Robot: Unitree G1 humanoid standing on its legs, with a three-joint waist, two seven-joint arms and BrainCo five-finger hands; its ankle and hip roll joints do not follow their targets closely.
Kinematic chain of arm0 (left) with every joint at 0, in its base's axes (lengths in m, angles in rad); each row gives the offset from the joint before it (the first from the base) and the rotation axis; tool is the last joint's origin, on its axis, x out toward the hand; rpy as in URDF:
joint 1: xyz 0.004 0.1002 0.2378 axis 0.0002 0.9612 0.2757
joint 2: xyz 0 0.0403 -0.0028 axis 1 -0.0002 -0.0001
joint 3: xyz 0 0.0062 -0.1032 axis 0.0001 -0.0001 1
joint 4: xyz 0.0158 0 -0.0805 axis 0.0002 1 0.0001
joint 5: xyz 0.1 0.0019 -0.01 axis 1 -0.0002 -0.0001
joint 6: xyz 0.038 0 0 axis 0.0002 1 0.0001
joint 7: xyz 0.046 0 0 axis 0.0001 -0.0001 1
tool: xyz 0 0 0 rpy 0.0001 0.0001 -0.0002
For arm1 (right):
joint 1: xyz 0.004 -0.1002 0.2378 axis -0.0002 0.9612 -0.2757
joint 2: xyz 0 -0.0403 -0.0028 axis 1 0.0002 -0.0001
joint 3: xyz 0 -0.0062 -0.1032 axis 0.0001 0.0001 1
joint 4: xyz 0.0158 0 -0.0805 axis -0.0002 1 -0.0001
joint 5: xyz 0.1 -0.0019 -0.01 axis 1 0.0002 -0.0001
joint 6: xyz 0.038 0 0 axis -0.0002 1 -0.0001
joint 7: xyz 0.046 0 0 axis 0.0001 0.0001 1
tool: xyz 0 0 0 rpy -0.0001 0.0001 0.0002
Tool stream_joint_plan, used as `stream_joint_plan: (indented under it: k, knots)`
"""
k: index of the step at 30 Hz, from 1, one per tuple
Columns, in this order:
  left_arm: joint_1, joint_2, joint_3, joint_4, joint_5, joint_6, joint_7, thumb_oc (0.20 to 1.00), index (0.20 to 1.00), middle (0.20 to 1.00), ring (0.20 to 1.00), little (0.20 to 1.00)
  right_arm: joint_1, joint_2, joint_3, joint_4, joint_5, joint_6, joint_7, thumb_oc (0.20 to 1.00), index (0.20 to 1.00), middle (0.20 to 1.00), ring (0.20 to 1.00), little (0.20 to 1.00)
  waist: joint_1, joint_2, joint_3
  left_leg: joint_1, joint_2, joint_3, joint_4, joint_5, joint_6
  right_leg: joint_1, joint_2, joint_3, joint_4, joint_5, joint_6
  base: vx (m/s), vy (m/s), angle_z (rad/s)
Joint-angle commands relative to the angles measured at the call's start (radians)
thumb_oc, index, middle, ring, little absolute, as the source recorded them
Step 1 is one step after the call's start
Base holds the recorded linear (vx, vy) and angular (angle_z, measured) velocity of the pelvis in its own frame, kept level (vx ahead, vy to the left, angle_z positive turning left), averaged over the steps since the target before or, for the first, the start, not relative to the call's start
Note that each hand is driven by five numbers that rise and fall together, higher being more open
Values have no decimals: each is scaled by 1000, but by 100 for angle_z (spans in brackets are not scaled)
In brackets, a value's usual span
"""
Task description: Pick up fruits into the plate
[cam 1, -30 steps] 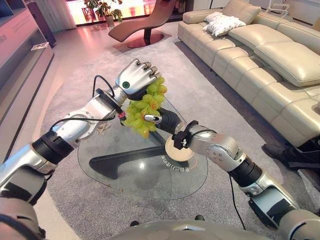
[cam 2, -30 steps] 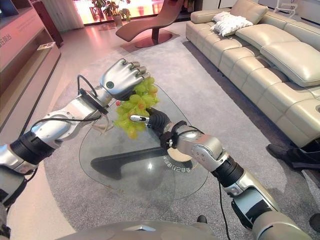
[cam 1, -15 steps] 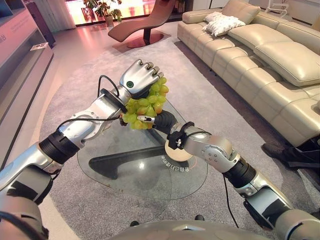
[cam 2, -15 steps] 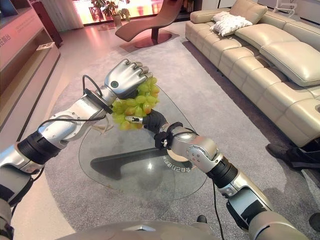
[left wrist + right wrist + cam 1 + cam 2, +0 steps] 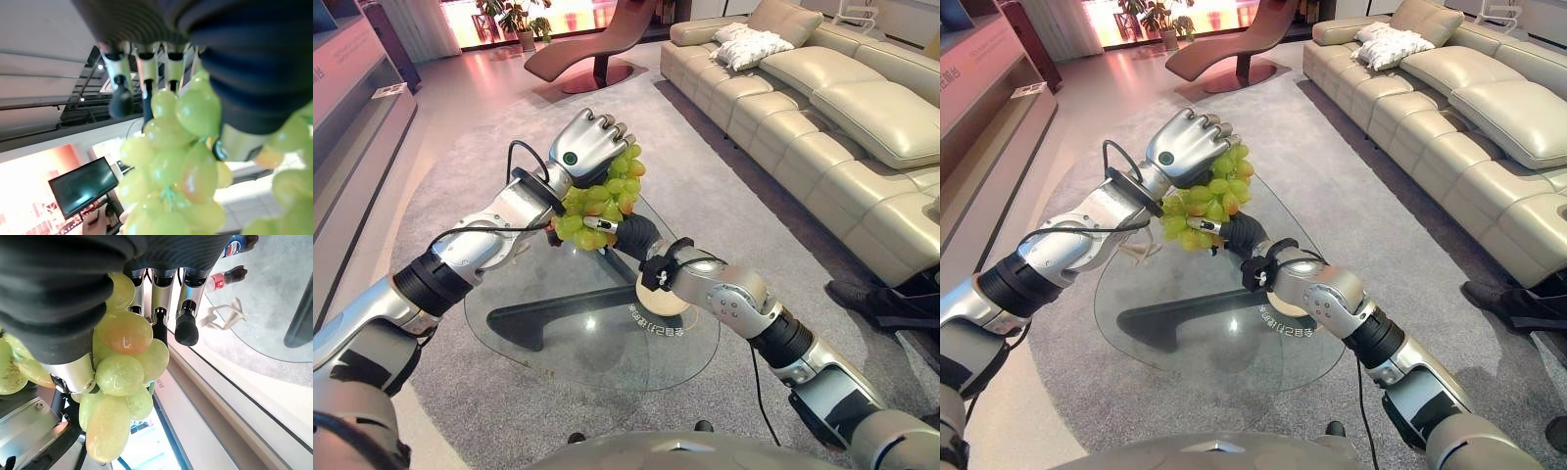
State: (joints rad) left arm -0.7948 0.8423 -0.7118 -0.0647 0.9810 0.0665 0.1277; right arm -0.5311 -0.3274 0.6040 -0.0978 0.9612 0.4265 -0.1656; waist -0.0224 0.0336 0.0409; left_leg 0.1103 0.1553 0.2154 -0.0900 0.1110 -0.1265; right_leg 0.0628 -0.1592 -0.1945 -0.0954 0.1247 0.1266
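Holding the grapes [image 5: 602,201] above the worktop [image 5: 578,343], we clasp them with both robot hands, left [image 5: 590,147] above, right [image 5: 631,235] supporting, preventing a drop.

Plate [image 5: 658,297] half hidden behind right forearm

Green grape bunch [image 5: 1206,199]: held above round glass table [image 5: 1185,333], left hand [image 5: 1185,145] clenched over its top, right hand [image 5: 1234,233] meeting it from below. Cream sofa [image 5: 1469,108], grey rug [image 5: 1332,186] under the table.
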Motion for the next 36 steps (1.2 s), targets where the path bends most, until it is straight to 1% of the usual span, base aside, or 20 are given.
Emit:
stream_joint_plan:
  k: [1, 2, 3, 4, 7, 9, 10, 16, 19, 21, 24, 28, 30, 31, 33, 34, 36]
  knots:
    - [-176, 17, -21, -3, -32, 34, 44, 200, 200, 200, 200, 200, -150, 95, -39, -58, 4, -93, 12, 200, 200, 200, 200, 200, 17, -27, 16, 23, -3, -17, 34, -116, 16, 82, -46, -64, 48, -113, 35, 41, 3, 0]
    - [-171, 17, -17, -2, -46, 37, 43, 200, 200, 200, 200, 200, -148, 93, -41, -61, -1, -95, 14, 200, 200, 200, 200, 200, 17, -28, 16, 23, -3, -17, 34, -116, 16, 82, -46, -64, 48, -113, 35, 0, 0, 0]
    - [-164, 16, -8, -3, -61, 43, 47, 718, 718, 718, 718, 718, -144, 91, -43, -65, -13, -93, 20, 200, 200, 200, 200, 200, 17, -29, 19, 18, -4, -17, 36, -108, 18, 77, -46, -63, 51, -107, 32, 0, 0, 0]
    - [-160, 17, -5, -3, -62, 42, 49, 1000, 1000, 1000, 1000, 1000, -142, 90, -45, -66, -17, -95, 21, 200, 200, 200, 200, 200, 18, -29, 17, 23, -3, -18, 32, -115, 17, 81, -45, -63, 48, -114, 34, 0, 0, 0]
    - [-127, 28, 20, 7, -70, 30, 57, 1000, 1000, 1000, 1000, 1000, -126, 76, -55, -81, -35, -100, 30, 200, 200, 200, 200, 200, 19, -29, 18, 24, -3, -19, 32, -115, 16, 81, -44, -63, 49, -114, 34, 11, 1, 0]
    - [-104, 40, 41, 6, -60, 4, 58, 1000, 1000, 1000, 1000, 1000, -115, 64, -67, -92, -47, -105, 37, 200, 200, 200, 200, 200, 19, -30, 20, 19, -3, -17, 34, -107, 18, 77, -44, -63, 51, -107, 31, -17, 3, 0]
    - [-102, 41, 42, 7, -58, 2, 56, 1000, 1000, 1000, 1000, 1000, -113, 62, -68, -92, -47, -106, 37, 200, 200, 200, 200, 200, 19, -29, 18, 25, -2, -18, 31, -114, 16, 81, -44, -63, 49, -114, 34, 0, 0, 0]
    - [-78, 69, 45, 26, -53, -13, 29, 1000, 1000, 1000, 1000, 1000, -97, 44, -94, -100, -84, -130, 30, 200, 200, 200, 200, 200, 15, -26, 19, 25, -3, -18, 28, -114, 17, 79, -44, -62, 49, -114, 35, 0, 0, 0]
    - [-52, 86, 59, 45, -56, -25, 53, 1000, 1000, 1000, 1000, 1000, -85, 28, -112, -104, -111, -153, 19, 200, 200, 200, 200, 200, 15, -24, 19, 24, -3, -15, 29, -113, 17, 79, -44, -60, 48, -112, 33, 0, 0, 0]
    - [-25, 96, 78, 54, -47, -48, 69, 1000, 1000, 1000, 1000, 1000, -70, 20, -126, -103, -133, -166, 19, 200, 200, 200, 200, 200, 16, -23, 19, 25, -3, -15, 29, -112, 18, 80, -43, -60, 47, -112, 33, 0, 0, 0]
    - [6, 104, 98, 54, -38, -57, 47, 1000, 1000, 1000, 1000, 1000, -50, 11, -146, -105, -165, -187, 13, 200, 200, 200, 200, 200, 15, -20, 19, 26, -3, -16, 29, -111, 17, 80, -43, -61, 48, -112, 33, 0, 0, 0]
    - [47, 126, 134, 54, -66, -43, 11, 1000, 1000, 1000, 1000, 1000, -32, -7, -180, -114, -191, -221, 0, 200, 200, 200, 200, 200, 18, -18, 22, 21, -4, -18, 29, -111, 17, 76, -44, -63, 50, -112, 34, 1, 4, 2]
    - [82, 133, 161, 66, -98, -12, -1, 1000, 1000, 1000, 1000, 1000, -16, -12, -196, -120, -215, -238, -4, 200, 200, 200, 200, 200, 20, -16, 25, 12, -6, -20, 32, -103, 20, 69, -43, -63, 51, -105, 31, -33, 14, 1]
    - [110, 133, 182, 74, -105, -11, 6, 1000, 1000, 1000, 1000, 1000, -6, -16, -204, -124, -226, -243, -4, 200, 200, 200, 200, 200, 21, -16, 25, 11, -7, -20, 31, -103, 20, 69, -43, -63, 51, -105, 31, 0, 0, 0]
    - [183, 122, 234, 86, -124, 4, 12, 1000, 1000, 1000, 1000, 1000, 26, -23, -229, -133, -255, -250, -2, 200, 200, 200, 200, 200, 25, -15, 27, 11, -8, -23, 29, -101, 22, 70, -41, -63, 50, -106, 30, 0, 0, 0]
    - [215, 116, 255, 93, -125, 2, 21, 1000, 1000, 1000, 1000, 1000, 42, -26, -238, -140, -262, -253, -1, 200, 200, 200, 200, 200, 25, -15, 28, 12, -8, -24, 27, -101, 22, 70, -41, -62, 49, -106, 30, 0, 0, 0]
    - [303, 92, 309, 109, -124, 8, 33, 1000, 1000, 1000, 1000, 1000, 92, -37, -266, -147, -291, -277, 10, 200, 200, 200, 200, 200, 27, -16, 31, 11, -9, -26, 24, -100, 24, 69, -39, -61, 48, -106, 31, 0, 0, 0]
